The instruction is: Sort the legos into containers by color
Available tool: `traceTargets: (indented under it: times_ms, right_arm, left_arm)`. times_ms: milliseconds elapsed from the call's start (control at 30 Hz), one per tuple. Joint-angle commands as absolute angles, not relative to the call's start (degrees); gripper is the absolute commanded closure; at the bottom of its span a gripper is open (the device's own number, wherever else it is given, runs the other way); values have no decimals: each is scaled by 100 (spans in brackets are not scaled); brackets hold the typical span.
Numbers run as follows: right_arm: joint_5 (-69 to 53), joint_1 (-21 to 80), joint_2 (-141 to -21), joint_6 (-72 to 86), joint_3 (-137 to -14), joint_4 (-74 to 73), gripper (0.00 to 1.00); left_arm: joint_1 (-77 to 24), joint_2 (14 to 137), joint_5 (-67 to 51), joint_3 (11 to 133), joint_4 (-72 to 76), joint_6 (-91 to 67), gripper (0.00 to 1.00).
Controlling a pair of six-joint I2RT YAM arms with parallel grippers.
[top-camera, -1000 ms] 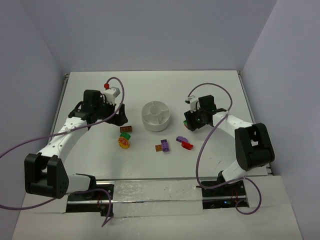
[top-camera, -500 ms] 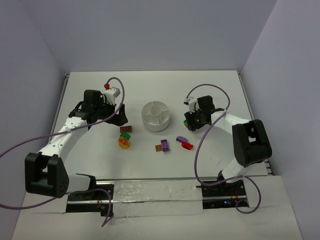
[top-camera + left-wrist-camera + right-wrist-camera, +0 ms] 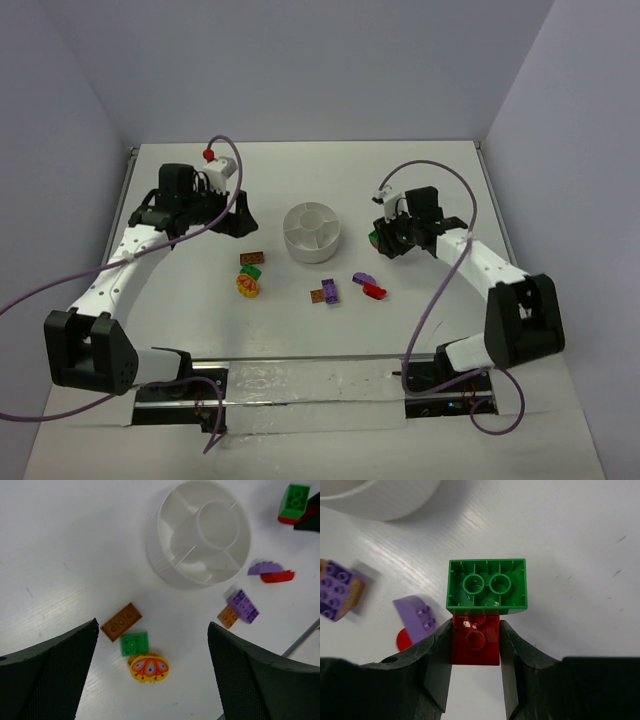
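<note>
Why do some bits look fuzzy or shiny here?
Left wrist view: the near fingers look sharp, the dish soft. Right wrist view: the held green and red bricks are crisp, the purple pieces blurred. Top view: the near strip glares.

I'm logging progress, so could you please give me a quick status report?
Left gripper open, above loose bricks. Right gripper shut on red brick, green brick stuck to it. Dish empty. Nothing blocking the dish.

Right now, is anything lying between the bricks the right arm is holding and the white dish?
Nothing visible. The right tool grips a red brick joined to a green brick, and only table shows between them and the dish. The loose purple piece sits off that line, nearer the arms' bases.
</note>
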State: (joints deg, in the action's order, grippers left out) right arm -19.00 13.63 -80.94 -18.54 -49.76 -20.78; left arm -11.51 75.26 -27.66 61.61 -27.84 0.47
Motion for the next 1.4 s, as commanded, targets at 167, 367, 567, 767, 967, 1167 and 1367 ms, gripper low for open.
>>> traceTargets:
  times_ms: [167,367,567,767,967,1167,1367]
  right_arm:
    - [-2725,1614,-6553,-2077,-5680,-3231,100]
    - [-2478,2186,-6559,-1570,-6314,-3524,100]
    - [-2148,2552,-6793,-1003,-6579,-3577,100]
    - [-2296,2647,-7144,-406,-6848,-3691,100]
    - [-2296,2734,-7225,-18,-6837,-3575,100]
    - [-2621,2760,-7148,161,-6772,-3461,100]
    - [-2767,2769,-7049,141,-6714,-3427,100]
  left_arm:
    - [-1911,7671,-3611,7842,-2919,-1077,7]
    - [-2772,8098,-3244,8139,-2976,-1443,11]
    - [-3242,8402,-2893,8272,-2899,-1654,13]
    - [-3690,8581,-2559,8235,-2735,-1749,16]
    - [-4033,8578,-1894,8211,-2416,-1890,20]
    - [-4268,8734,-1495,8345,-2249,-1933,25]
    - [-4297,8886,-1686,8464,-2224,-1986,29]
